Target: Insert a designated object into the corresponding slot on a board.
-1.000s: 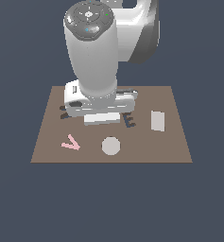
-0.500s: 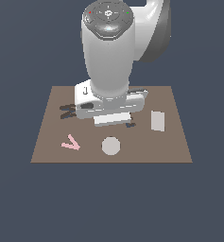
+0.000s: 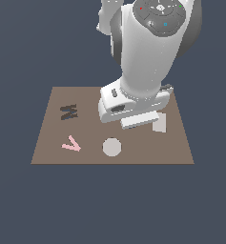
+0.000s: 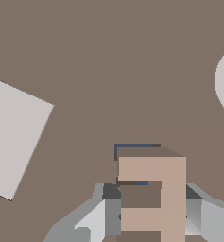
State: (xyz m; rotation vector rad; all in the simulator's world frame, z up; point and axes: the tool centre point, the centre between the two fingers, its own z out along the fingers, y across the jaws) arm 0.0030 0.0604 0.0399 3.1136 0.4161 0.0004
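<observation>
Claw (image 4: 151, 215) clenched on the tan E (image 4: 153, 198), held right over the dark E slot (image 4: 132, 149) on the board (image 3: 52, 138). Lined up so to drop straight in.

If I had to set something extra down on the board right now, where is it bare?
The board is bare between the brown M and the arm, in front of the pink V and grey disc, and at the near corner below the grey rectangle. It is crowded under the gripper, holding the tan E.
</observation>
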